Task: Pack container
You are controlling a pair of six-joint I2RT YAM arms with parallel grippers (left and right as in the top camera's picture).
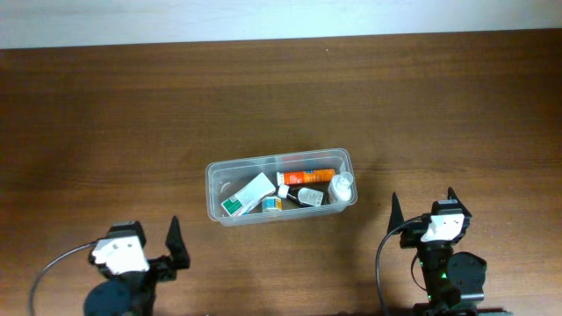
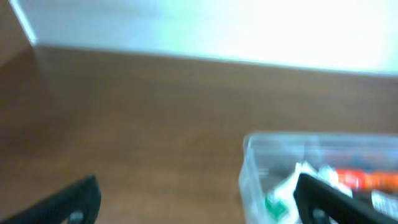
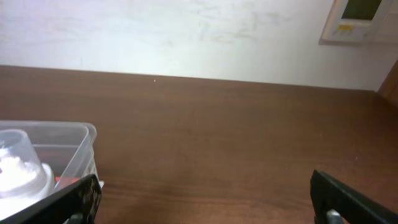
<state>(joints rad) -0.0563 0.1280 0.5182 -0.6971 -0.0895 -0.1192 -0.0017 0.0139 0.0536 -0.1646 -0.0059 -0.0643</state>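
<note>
The clear plastic container [image 1: 215, 175] stands at the table's middle. It holds a white-and-green carton [image 1: 248, 196], an orange tube [image 1: 309, 176], a small dark bottle [image 1: 309, 196] and a clear capped bottle [image 1: 341, 186]. My left gripper [image 1: 149, 241] is open and empty at the front left, apart from the container. The container's left end [image 2: 249, 162] shows blurred in the left wrist view. My right gripper [image 1: 421, 209] is open and empty at the front right. The container's right corner [image 3: 84, 140] and the capped bottle [image 3: 18, 171] show in the right wrist view.
The brown wooden table [image 1: 105, 132] runs back to a white wall [image 1: 263, 17]. A wall panel [image 3: 354, 18] sits high at the right in the right wrist view.
</note>
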